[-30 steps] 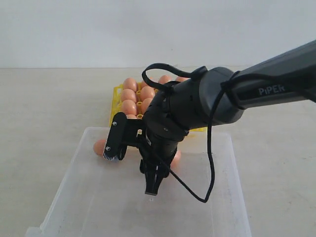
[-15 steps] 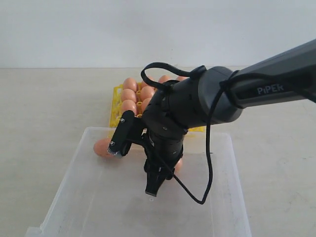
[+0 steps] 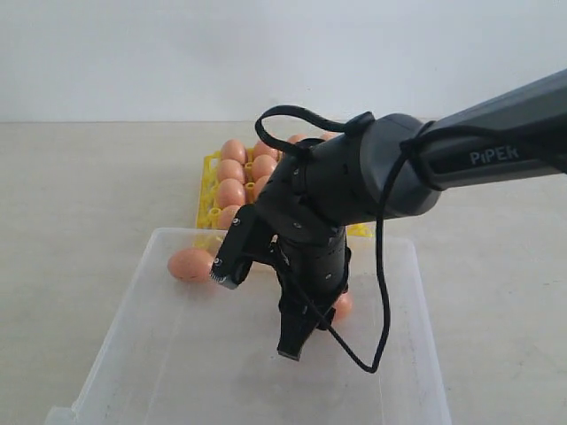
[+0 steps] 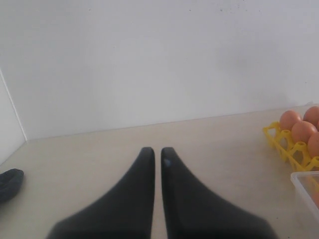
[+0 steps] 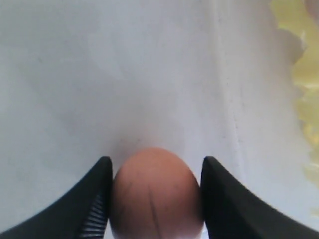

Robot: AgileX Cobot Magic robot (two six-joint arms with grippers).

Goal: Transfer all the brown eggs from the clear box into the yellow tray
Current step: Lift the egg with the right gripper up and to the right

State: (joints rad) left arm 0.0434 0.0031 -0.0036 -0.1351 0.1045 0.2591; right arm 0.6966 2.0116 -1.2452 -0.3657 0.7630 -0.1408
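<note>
Inside the clear box (image 3: 124,310), towards its middle, the right claw (image 5: 156,160) stands lower and further toward three o'clock than it did a second ago. Its jaws, wider then, have drawn in until each black finger lies against a flank of one brown egg (image 5: 156,196); by the wrist view it is clamped on that egg. The shift has also uncovered more of a second egg (image 3: 190,264), lying at about ten o'clock from the claw against the box's far-left wall. I judge this to be a pick just made or about to be made. With only these two eggs to be seen in the box, the job looks close to its end. At twelve o'clock beyond the box, the yellow tray (image 3: 211,177) rests on the bench (image 3: 80,177) with seated eggs (image 3: 232,193) in its left-hand cups. Much is hidden. The right arm (image 3: 381,177) covers most of the tray, so its eggs cannot be counted, and it may mask more of the box floor as well. From outside only a sliver of the gripped egg shows behind the near finger. The wrist view cuts off its underside, so I cannot tell whether it has left the floor. The left claw (image 4: 154,154), jaws together and holding nothing, hangs over bare bench well off to nine o'clock. Its camera catches only a corner of the tray and of the box, plus a dark thing (image 4: 10,181) cropped at the edge that I cannot name.
</note>
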